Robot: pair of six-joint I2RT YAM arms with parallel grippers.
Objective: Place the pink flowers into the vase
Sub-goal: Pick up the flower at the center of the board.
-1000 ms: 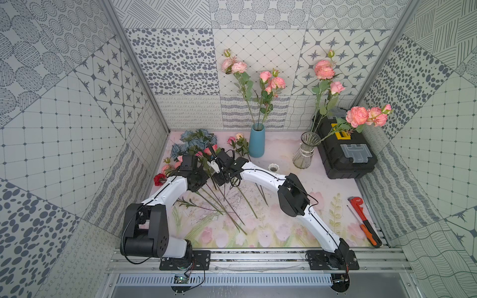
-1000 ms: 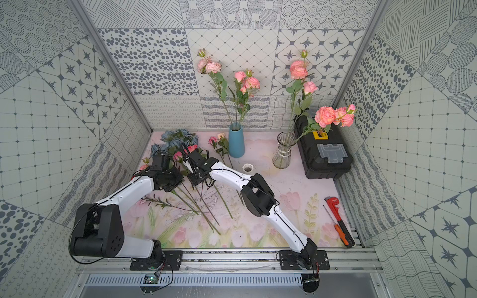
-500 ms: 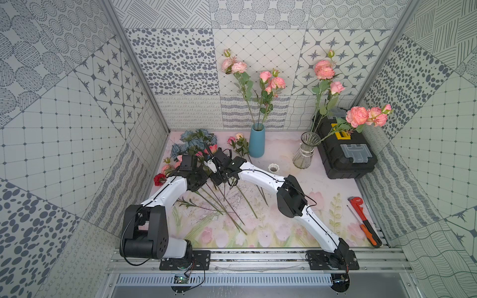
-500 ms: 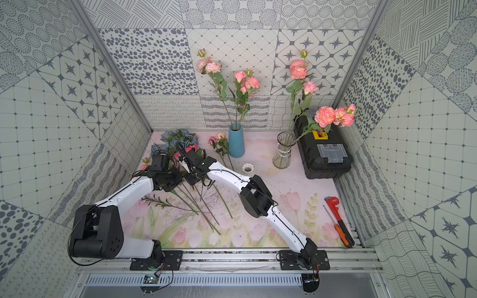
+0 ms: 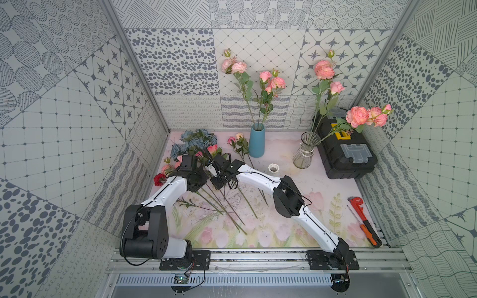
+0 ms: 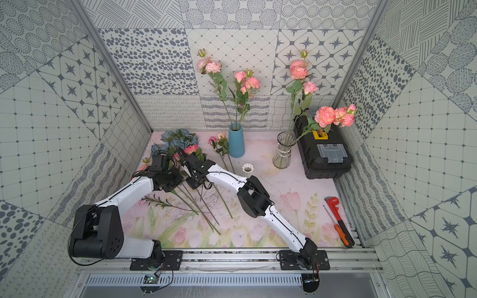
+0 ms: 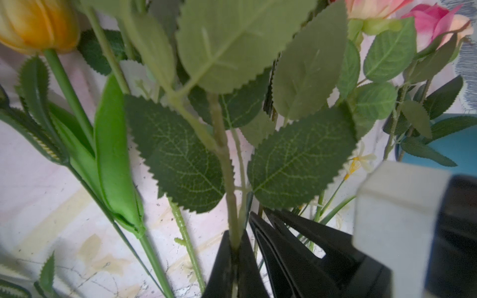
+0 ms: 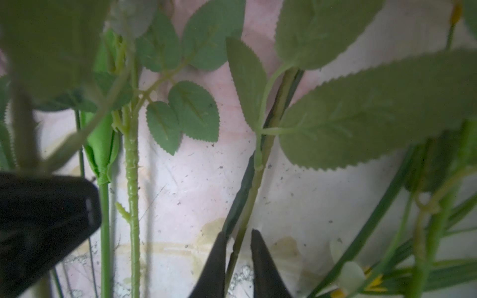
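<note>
Left gripper [image 7: 235, 241] clamped on leafy stem [image 7: 224, 154]. Right gripper [image 8: 238, 238] jaws slightly apart, straddling thin stem [image 8: 251, 185]. Loose pink flowers [image 5: 212, 149] lie at 10 o'clock on mat [image 5: 296, 185]; blue vase [image 5: 256, 144] at 12.

Robot lab booth; patterned wall panels [image 5: 64, 129]; aluminium mounting rail [image 5: 258, 260] in front.

The left arm [image 5: 167, 192] and the right arm [image 5: 258, 178] are showing white links and black joints; thin black cables are running along them from black plates on the aluminium rail [image 5: 258, 259].
</note>
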